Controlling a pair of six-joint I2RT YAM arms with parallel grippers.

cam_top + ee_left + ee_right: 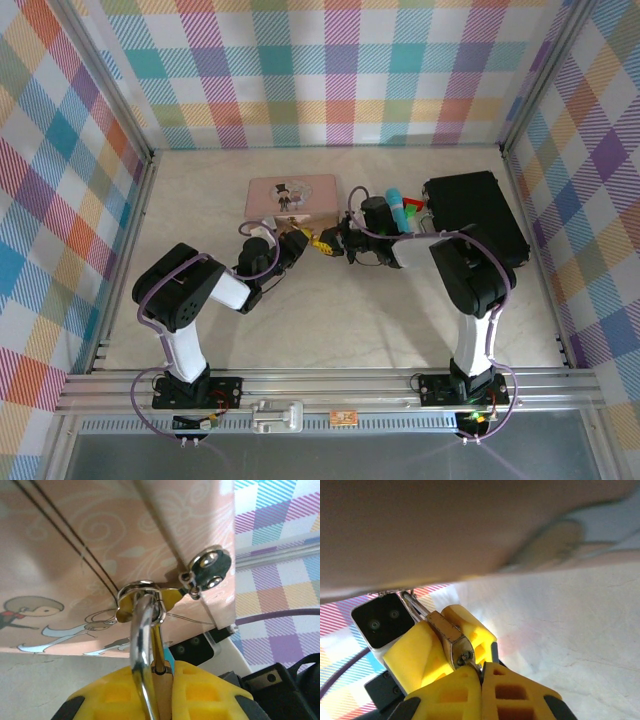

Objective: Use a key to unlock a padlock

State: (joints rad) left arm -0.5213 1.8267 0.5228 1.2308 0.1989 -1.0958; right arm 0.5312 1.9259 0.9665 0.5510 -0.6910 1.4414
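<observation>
1. Clamped in the left gripper [445, 641]: padlock [448, 633], brass body pinched between the yellow fingers.
2. Pressed shut, fingertip to fingertip: right gripper [481, 676]. Pinched in that seam: key [469, 660], with just a silvery sliver poking past the tips.
3. Padlock dead ahead of the right fingertips, all but touching them. Keyhole end turned toward those tips.
4. Key tip at the keyhole. Seated inside or merely at the mouth: cannot tell.
5. Long axis of the padlock slanting away from the right fingertips, up toward the left gripper's camera side. Shackle [142, 640] at that far end. Roughly in line with the key, by eye.
6. From above: grippers nose to nose, padlock between them. Right one nearer the keyhole end, so the key work falls to it, with the left as vise.
7. Pink tin [75, 540] just beyond the left fingertips. Shackle loop overlaps its side in the left wrist view; hooked or merely in front: cannot tell.
8. Judgement: push along that slanted axis, then twist about it. Likely to bind with any sideways offset.
</observation>
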